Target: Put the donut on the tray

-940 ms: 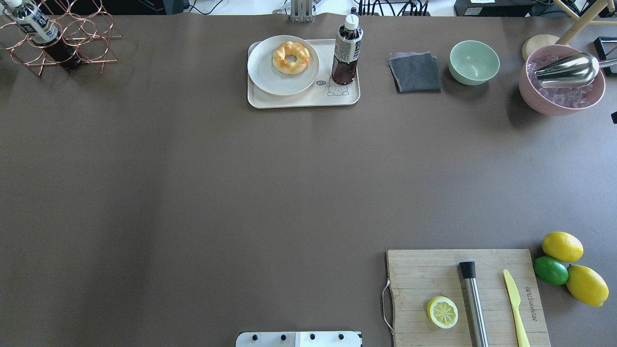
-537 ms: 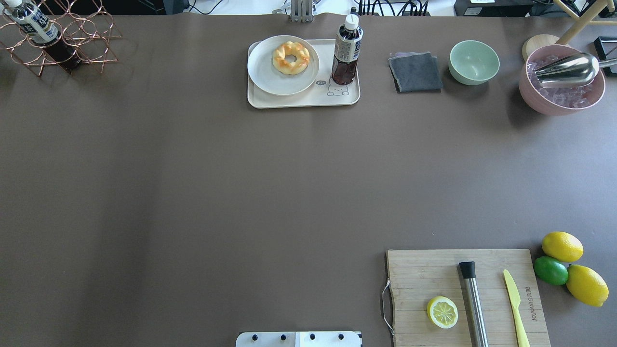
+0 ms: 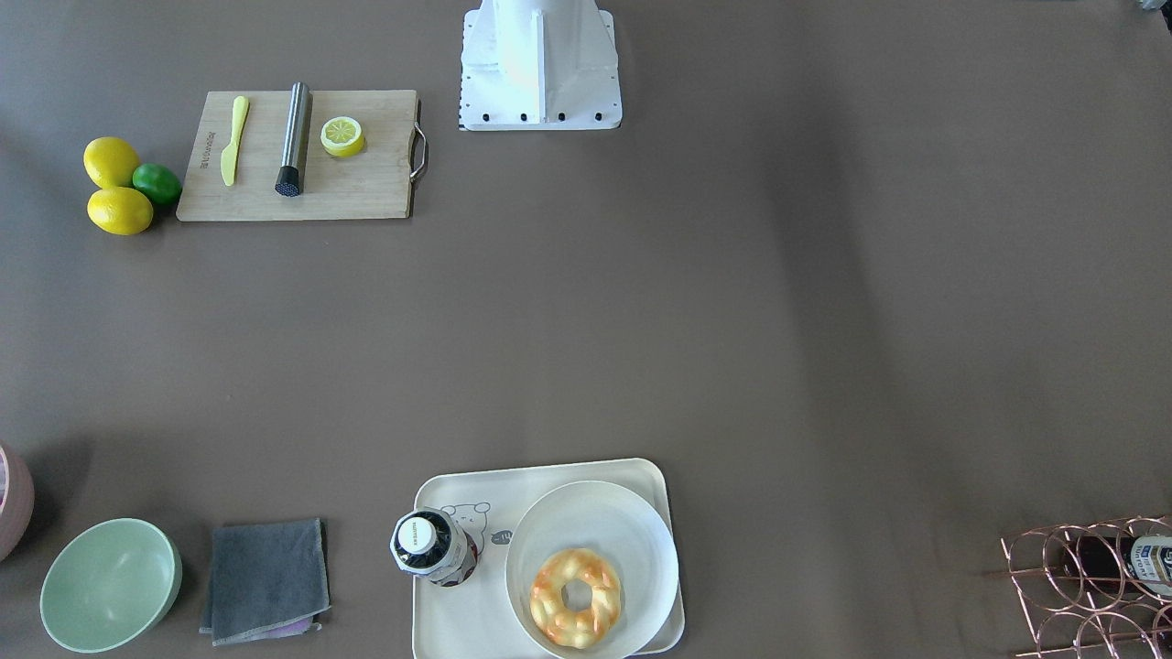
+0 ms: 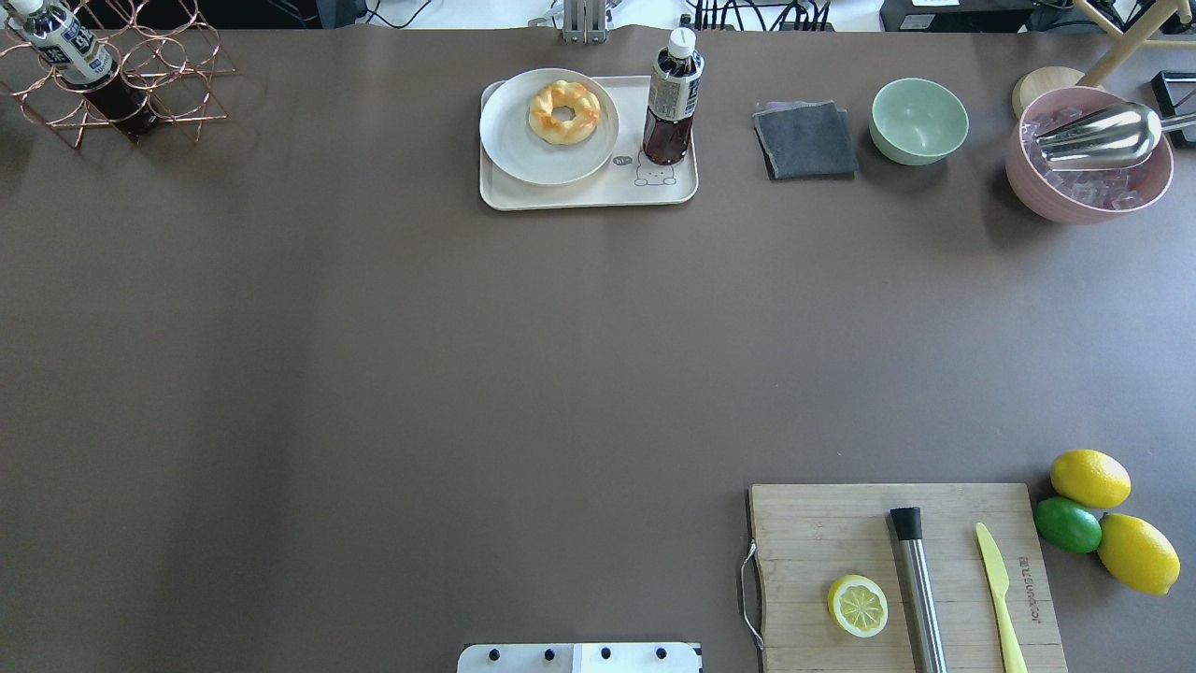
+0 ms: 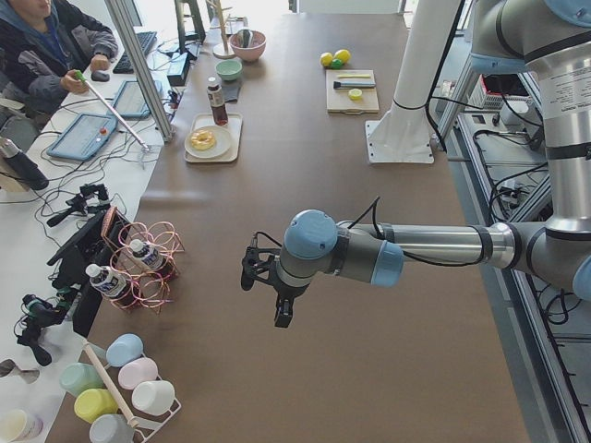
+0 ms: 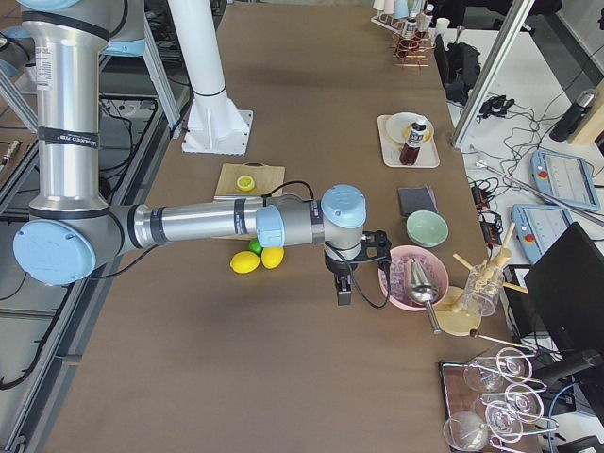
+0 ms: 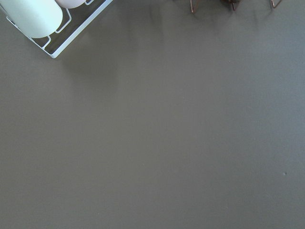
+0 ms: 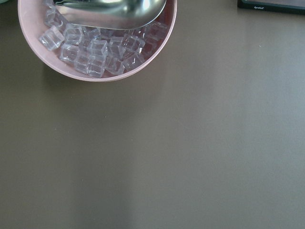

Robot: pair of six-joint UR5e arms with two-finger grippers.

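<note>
From the front, you are seeing the donut (image 3: 577,597) lying on a plate (image 3: 595,517) on the tray (image 3: 458,624). From the sides, the left gripper (image 5: 280,317) and right gripper (image 6: 343,294) are hanging well apart from it — clenched or released, you cannot tell.

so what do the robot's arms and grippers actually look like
The left arm and right arm are silver-grey tubes with rounded light-blue joint caps and black rings. The left gripper and right gripper are small and black, each fed by a thin black cable looping off the forearm.
</note>
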